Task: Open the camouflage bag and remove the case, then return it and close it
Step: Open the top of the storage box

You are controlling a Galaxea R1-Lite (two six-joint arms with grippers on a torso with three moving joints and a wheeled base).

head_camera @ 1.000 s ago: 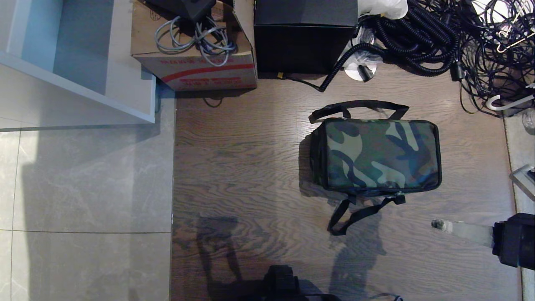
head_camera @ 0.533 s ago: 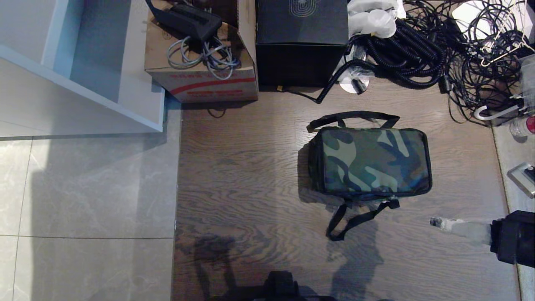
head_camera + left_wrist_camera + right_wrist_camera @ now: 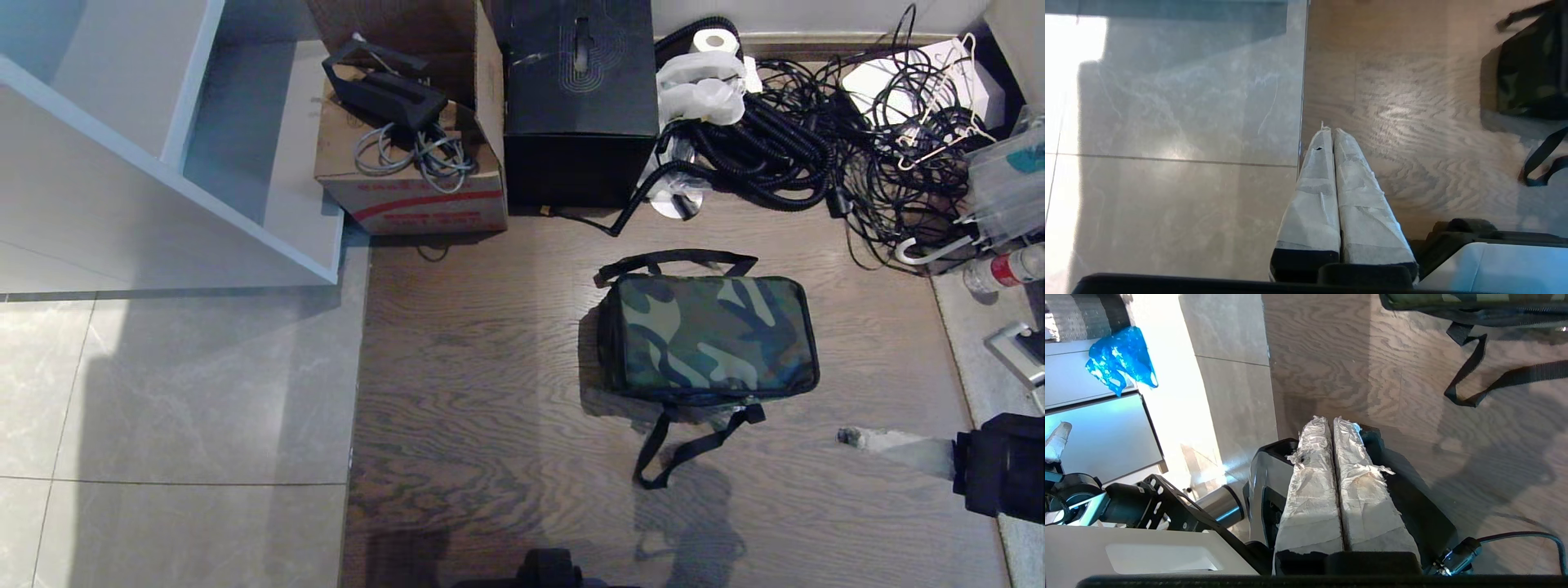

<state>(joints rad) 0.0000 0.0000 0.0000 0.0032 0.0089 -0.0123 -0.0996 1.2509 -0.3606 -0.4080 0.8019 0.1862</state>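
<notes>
Camouflage bag [image 3: 707, 336] lies zipped on the wood floor [image 3: 473, 392], in front of a black box [image 3: 580, 98], so the opening step looks not yet begun. Left pincer [image 3: 1330, 134] hangs pressed shut and empty. Right pincer [image 3: 853, 438], also closed on nothing, sits near the bag's right corner; next it must find the zipper pull.
</notes>
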